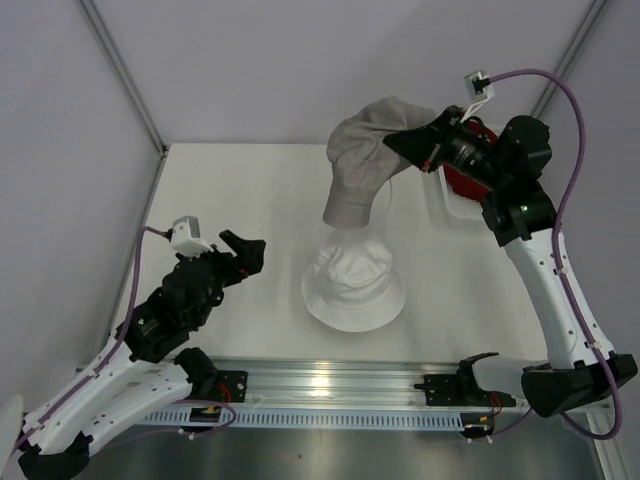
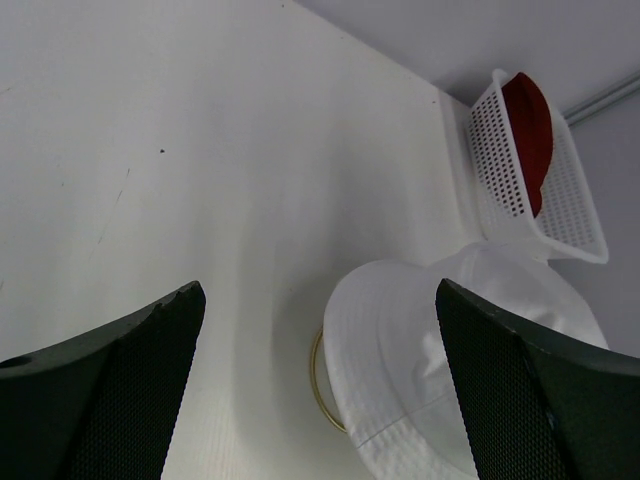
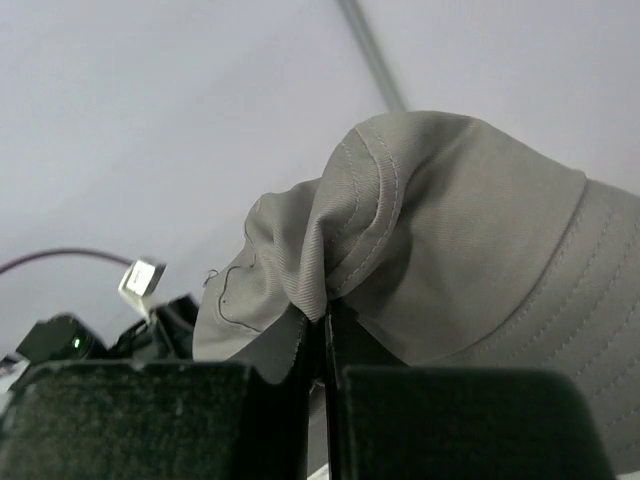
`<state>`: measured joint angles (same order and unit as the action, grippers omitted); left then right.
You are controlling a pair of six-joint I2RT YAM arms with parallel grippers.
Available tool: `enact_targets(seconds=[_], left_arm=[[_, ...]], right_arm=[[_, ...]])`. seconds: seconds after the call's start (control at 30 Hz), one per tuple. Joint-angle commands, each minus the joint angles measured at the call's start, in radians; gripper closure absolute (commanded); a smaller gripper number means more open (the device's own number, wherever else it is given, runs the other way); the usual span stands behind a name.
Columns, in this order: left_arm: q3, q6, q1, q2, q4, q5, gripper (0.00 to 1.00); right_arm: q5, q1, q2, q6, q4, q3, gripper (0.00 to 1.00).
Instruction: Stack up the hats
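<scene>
One grey hat was pinched at its crown by the right gripper, dangled above the white hat at its far edge. The left gripper was seen wide.

Top overhead; left wrist low; share white hat.

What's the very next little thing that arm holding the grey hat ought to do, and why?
Probably bring the grey hat a little nearer, until it hangs squarely over the white hat. The right jaws are pinched shut on its crown, so it dangles clear of the table, but it seems to sit to the far side of the white hat rather than centred above it.
</scene>
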<state>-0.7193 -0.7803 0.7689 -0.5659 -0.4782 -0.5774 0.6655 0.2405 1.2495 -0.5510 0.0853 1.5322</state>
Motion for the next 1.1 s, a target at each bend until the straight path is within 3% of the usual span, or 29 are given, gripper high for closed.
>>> enact_targets(seconds=[0.0, 0.17, 0.37, 0.6, 0.7, 0.73, 0.83, 0.87, 0.93, 1.07], left_arm=[[-0.045, 0.036, -0.010, 0.035, 0.041, 0.028, 0.01], [-0.008, 0.023, -0.011, 0.099, 0.055, 0.053, 0.01], [0.037, -0.033, -0.010, 0.109, 0.035, 0.134, 0.01], [0.109, -0.073, -0.010, 0.090, 0.084, 0.227, 0.01], [0.124, -0.153, -0.010, 0.078, 0.109, 0.251, 0.01], [0.147, -0.265, -0.010, 0.086, 0.113, 0.235, 0.01], [0.242, -0.345, -0.010, 0.124, 0.273, 0.272, 0.00], [0.295, -0.371, -0.010, 0.139, 0.414, 0.306, 0.02], [0.353, -0.376, -0.010, 0.133, 0.545, 0.344, 0.03], [0.314, -0.385, -0.010, 0.051, 0.582, 0.439, 0.04]], right_arm=[[0.045, 0.077, -0.030, -0.012, 0.051, -0.015, 1.00], [0.077, 0.151, -0.070, 0.031, 0.136, -0.079, 1.00], [0.149, 0.221, -0.102, -0.023, 0.103, -0.265, 1.00], [-0.003, 0.296, -0.182, 0.034, 0.211, -0.346, 1.00], [0.011, 0.296, -0.174, 0.065, 0.220, -0.398, 0.92], [0.014, 0.298, -0.171, 0.104, 0.249, -0.405, 0.87], [-0.019, 0.296, -0.157, 0.163, 0.338, -0.389, 0.82], [-0.035, 0.298, -0.157, 0.187, 0.353, -0.380, 0.80], [-0.090, 0.296, -0.165, 0.197, 0.364, -0.377, 0.73], [-0.187, 0.296, -0.196, 0.166, 0.309, -0.402, 0.74]])
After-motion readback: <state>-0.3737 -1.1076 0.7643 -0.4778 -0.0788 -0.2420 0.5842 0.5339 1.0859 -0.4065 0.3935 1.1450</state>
